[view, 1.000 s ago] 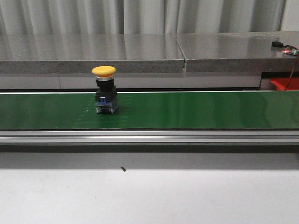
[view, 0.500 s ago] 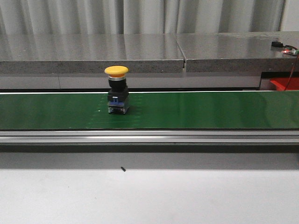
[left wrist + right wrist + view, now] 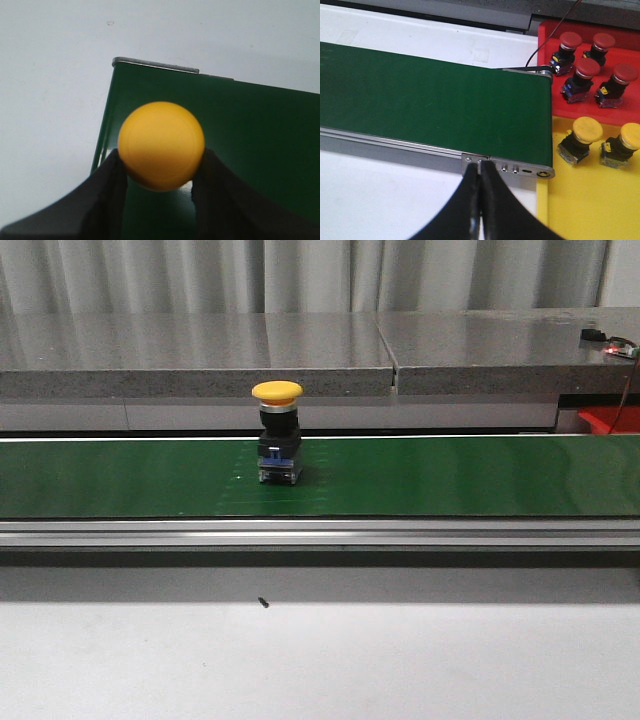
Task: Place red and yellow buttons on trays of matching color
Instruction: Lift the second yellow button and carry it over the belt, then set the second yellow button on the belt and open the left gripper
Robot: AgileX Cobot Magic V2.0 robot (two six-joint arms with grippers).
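Left gripper [image 3: 160, 175] is clamped on a yellow button [image 3: 161, 145] over the green belt [image 3: 250, 130]; right gripper [image 3: 480, 192] is pinched closed, empty. We risk missing the belt button [image 3: 278, 435] if its head slips.

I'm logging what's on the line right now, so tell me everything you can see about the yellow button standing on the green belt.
The yellow button stands upright on the green conveyor belt, left of the belt's middle in the front view. It has a smooth, domed yellow cap, a silver collar beneath it, a black body, and a blue and grey base resting on the belt. Nothing else touches it there.
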